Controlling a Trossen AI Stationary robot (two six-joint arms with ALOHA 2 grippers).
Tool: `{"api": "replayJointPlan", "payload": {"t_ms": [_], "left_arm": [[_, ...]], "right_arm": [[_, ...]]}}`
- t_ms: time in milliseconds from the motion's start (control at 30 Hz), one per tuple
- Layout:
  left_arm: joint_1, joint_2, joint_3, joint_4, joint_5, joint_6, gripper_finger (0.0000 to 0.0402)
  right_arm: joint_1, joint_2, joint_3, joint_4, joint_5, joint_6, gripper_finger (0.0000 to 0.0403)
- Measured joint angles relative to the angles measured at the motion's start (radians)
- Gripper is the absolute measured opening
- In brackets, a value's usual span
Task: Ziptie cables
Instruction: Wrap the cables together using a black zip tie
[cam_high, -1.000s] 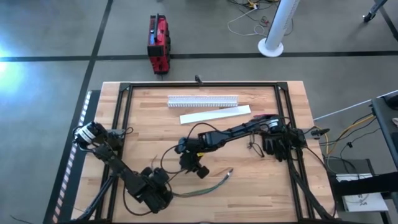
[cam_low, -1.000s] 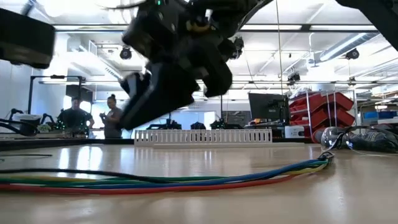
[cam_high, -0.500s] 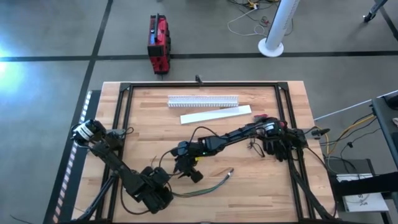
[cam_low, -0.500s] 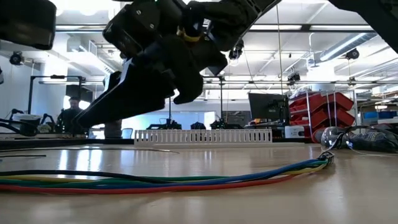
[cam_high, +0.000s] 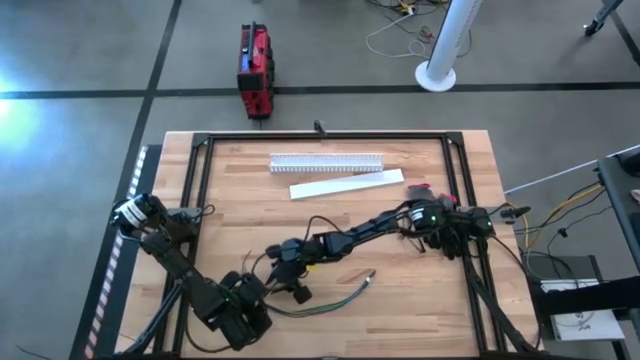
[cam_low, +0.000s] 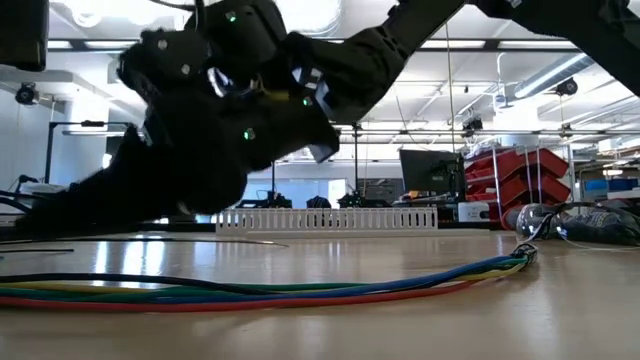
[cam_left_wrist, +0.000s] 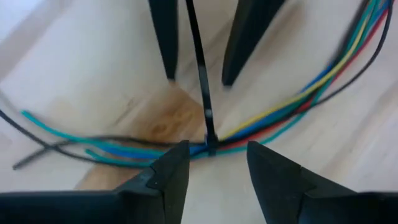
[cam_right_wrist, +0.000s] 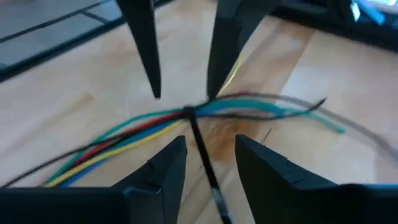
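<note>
Cable bundle (cam_high: 330, 300) lies on near part of desk (cam_high: 240, 215), approx centre. Black ziptie (cam_left_wrist: 202, 93) wrapped round it, tail sticking up. Left gripper (cam_left_wrist: 211, 165) and right gripper (cam_right_wrist: 202, 155) face each other across the tie, both w/ jaws apart, holding nothing, fingers (cam_left_wrist: 171, 171) either side of the tie. White slotted duct (cam_high: 326, 161) at far side.

The cable bundle (cam_low: 250, 292) runs red, green, yellow and blue, bound by a black zip tie (cam_left_wrist: 202, 93). It lies on a pale wooden table (cam_high: 420, 300) with a black frame. A white slotted cable duct (cam_high: 326, 161) sits at the back, and a red case (cam_high: 254, 68) stands on the grey floor.
</note>
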Motion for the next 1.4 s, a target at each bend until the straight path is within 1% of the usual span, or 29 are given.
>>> {"api": "replayJointPlan", "payload": {"t_ms": [100,233,467,700,800,933,1033,1100,1200,1400], "left_arm": [[-0.001,0.000,0.000,-0.002,-0.039,0.000,0.0146],[0.000,0.000,-0.001,-0.002,-0.060,0.000,0.0143],[0.000,0.003,-0.001,0.000,-0.065,-0.049,0.0138],[0.002,0.016,-0.002,0.000,-0.066,-0.050,0.0168],[0.004,0.016,-0.002,0.001,-0.095,-0.053,0.0183],[0.012,0.016,-0.003,0.001,-0.099,-0.065,0.0192],[0.016,0.016,-0.014,0.017,-0.097,-0.076,0.0186],[0.024,0.016,-0.021,0.022,-0.074,-0.077,0.0177],[0.035,0.016,-0.025,0.023,-0.031,-0.087,0.0159],[0.041,0.016,-0.031,0.023,-0.011,-0.101,0.0121]], "right_arm": [[0.000,0.006,0.005,-0.002,0.000,-0.002,0.0109],[0.000,0.005,0.006,-0.004,0.000,-0.013,0.0091],[-0.002,0.005,0.006,-0.009,0.000,-0.027,0.0067],[-0.006,0.005,0.004,-0.029,-0.001,-0.047,0.0050],[-0.006,0.017,0.003,-0.033,-0.001,-0.054,0.0046],[-0.007,0.030,0.003,-0.026,-0.007,-0.052,0.0039],[-0.007,0.030,0.003,-0.028,-0.005,-0.054,0.0031],[-0.007,0.029,0.003,-0.031,-0.006,-0.054,0.0024],[-0.008,0.029,0.003,-0.033,-0.005,-0.059,0.0013],[-0.009,0.029,0.003,-0.034,-0.006,-0.061,0.0003]]}}
